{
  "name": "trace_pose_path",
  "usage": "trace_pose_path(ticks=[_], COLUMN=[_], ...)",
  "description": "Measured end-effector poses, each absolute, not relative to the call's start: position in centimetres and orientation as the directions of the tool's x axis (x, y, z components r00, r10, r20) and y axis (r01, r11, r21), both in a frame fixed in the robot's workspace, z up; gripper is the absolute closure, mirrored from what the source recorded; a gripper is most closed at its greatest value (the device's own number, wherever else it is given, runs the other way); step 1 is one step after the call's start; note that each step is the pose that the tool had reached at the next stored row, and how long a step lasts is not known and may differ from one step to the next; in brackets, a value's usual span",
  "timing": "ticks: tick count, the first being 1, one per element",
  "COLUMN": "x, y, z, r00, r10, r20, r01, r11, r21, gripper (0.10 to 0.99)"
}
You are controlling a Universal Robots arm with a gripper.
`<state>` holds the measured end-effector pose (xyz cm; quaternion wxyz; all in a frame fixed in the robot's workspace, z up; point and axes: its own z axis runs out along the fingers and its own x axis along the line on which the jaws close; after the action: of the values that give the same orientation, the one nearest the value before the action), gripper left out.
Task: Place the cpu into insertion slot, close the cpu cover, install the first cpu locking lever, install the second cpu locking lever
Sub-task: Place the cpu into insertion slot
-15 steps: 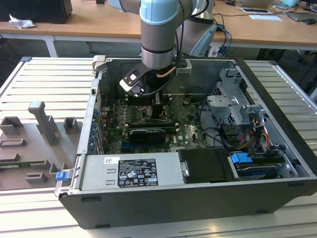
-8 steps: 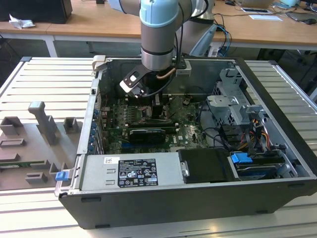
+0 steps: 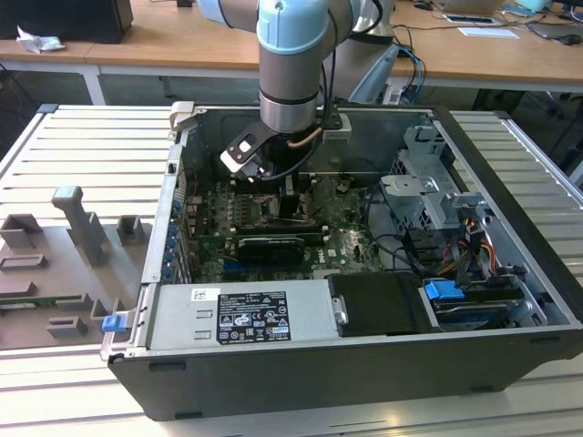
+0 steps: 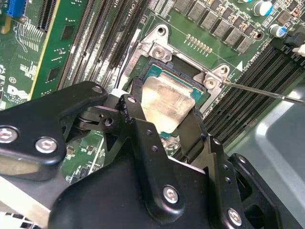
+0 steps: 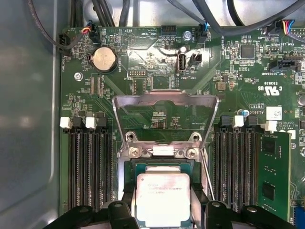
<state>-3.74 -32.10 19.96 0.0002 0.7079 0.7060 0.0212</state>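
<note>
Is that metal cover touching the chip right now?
Apart. In the first wrist view the cpu cover stands swung open, clear of the cpu.

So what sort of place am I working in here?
Probably a robotics lab or workshop: an open computer case sits on a slatted metal table, wooden desks stand behind, and the gripper grips the cpu inside it.

Small white lettering runs across the green circuit board (image 5: 143, 62) beside its connectors and parts, and a white sticker (image 5: 274, 113) with dark print sits on it. Faint lines of print mark the cpu (image 5: 162, 200) top. A black label (image 3: 250, 316) crowded with white print and symbols lies on the grey power supply box (image 3: 182, 319).
</note>
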Motion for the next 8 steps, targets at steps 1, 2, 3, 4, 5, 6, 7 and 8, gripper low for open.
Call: trace_pose_path(ticks=[1,2,3,4,5,6,7,8], x=[-3.74,-3.74,-3.74,-3.74,-3.74,-3.74,-3.74,-3.74], y=[-32.10,-32.11,-32.11,-32.10,-32.10,-32.10,-32.10,-32.10], z=[19.95,19.95,19.94,19.93,19.92,19.92,19.91,19.91], r00=[0.002,0.002,0.002,0.002,0.002,0.002,0.002,0.002], r10=[1.000,1.000,1.000,1.000,1.000,1.000,1.000,1.000], r20=[0.030,0.029,0.029,0.030,0.030,0.030,0.030,0.030], r01=[1.000,1.000,1.000,1.000,1.000,1.000,1.000,1.000], r11=[-0.003,-0.003,-0.003,-0.003,-0.003,-0.003,-0.003,-0.003], r21=[0.030,0.030,0.030,0.030,0.030,0.030,0.030,0.030], gripper=[0.545,0.545,0.545,0.545,0.545,0.545,0.545,0.533])
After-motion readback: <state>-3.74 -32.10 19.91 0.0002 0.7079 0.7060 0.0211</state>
